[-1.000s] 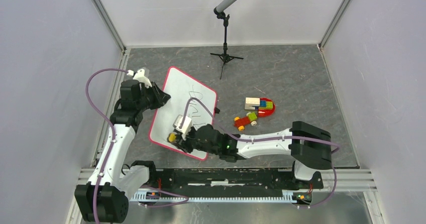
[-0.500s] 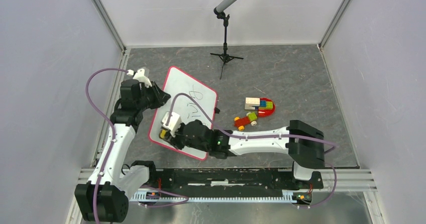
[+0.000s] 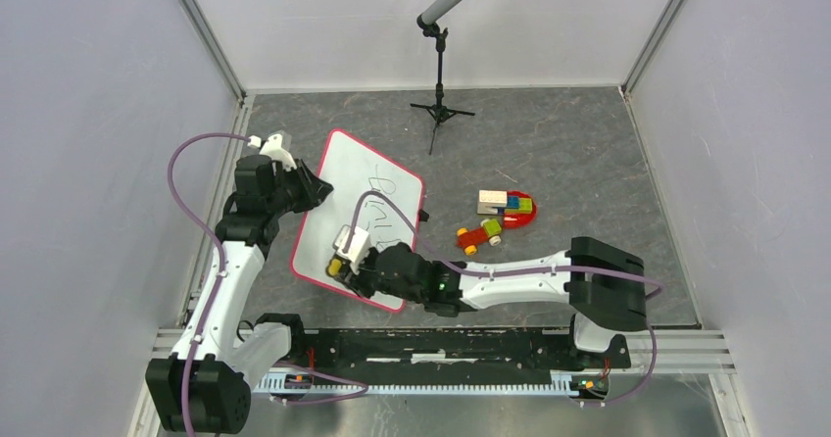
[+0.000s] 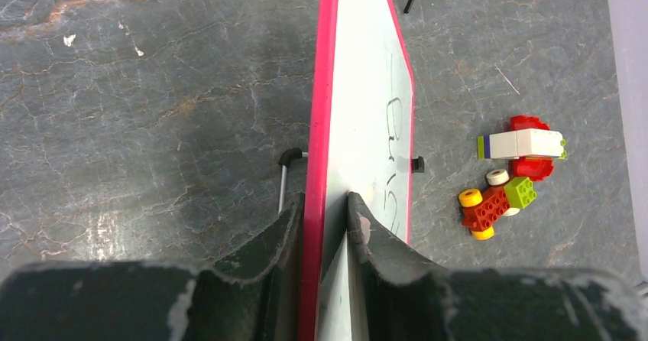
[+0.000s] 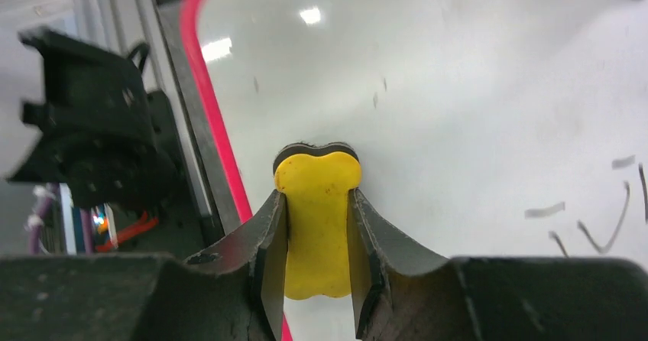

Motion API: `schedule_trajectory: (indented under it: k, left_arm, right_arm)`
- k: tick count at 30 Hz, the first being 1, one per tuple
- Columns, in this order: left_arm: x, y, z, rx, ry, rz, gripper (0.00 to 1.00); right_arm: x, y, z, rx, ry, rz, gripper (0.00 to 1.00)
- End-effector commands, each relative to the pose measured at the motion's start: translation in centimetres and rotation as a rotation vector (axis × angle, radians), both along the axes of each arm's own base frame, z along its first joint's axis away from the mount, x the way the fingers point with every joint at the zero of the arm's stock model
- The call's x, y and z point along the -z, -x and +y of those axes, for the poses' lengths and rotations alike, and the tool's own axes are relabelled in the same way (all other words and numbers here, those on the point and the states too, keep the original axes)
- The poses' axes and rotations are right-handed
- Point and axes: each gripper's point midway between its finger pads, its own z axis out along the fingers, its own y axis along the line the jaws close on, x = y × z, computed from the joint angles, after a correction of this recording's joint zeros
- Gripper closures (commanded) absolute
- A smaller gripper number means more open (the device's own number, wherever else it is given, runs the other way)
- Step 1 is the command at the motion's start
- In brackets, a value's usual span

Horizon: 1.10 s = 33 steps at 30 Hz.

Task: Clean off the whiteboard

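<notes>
The left pincer (image 4: 325, 206) pinches the red rim of the whiteboard (image 3: 345, 177) at the board's 10 o'clock edge, one finger on each face. The whiteboard sits left of centre on the grey bench (image 3: 588, 153), its long axis running from 1 to 7 o'clock. Near its 7 o'clock corner the right pincer (image 5: 317, 203) grips a yellow eraser (image 5: 317, 174), tip at the white surface. Black handwriting (image 3: 384, 194) marks the board's 2 o'clock part. Toy blocks (image 3: 495, 219) lie off at 3 o'clock.
</notes>
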Motion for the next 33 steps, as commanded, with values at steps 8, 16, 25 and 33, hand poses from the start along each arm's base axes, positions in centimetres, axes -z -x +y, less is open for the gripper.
schedule_trajectory:
  k: [8,16,25,33]
  left_arm:
    - [1.3,0.7,-0.4,-0.003,0.009,0.062,0.98]
    - [1.1,0.7,-0.3,-0.008,0.006,0.057,0.98]
    - [1.0,0.8,-0.5,0.004,0.011,0.051,0.98]
    - [0.8,0.7,-0.8,0.013,0.026,0.049,0.98]
  right_arm:
    - [2.9,0.4,-1.8,0.015,0.147,0.027,0.80]
    - [-3.2,0.5,4.4,-0.089,-0.044,0.033,0.80]
    - [3.7,-7.2,-0.3,0.128,0.001,0.181,0.80]
    - [5.9,-7.4,-3.7,0.191,0.102,0.168,0.81]
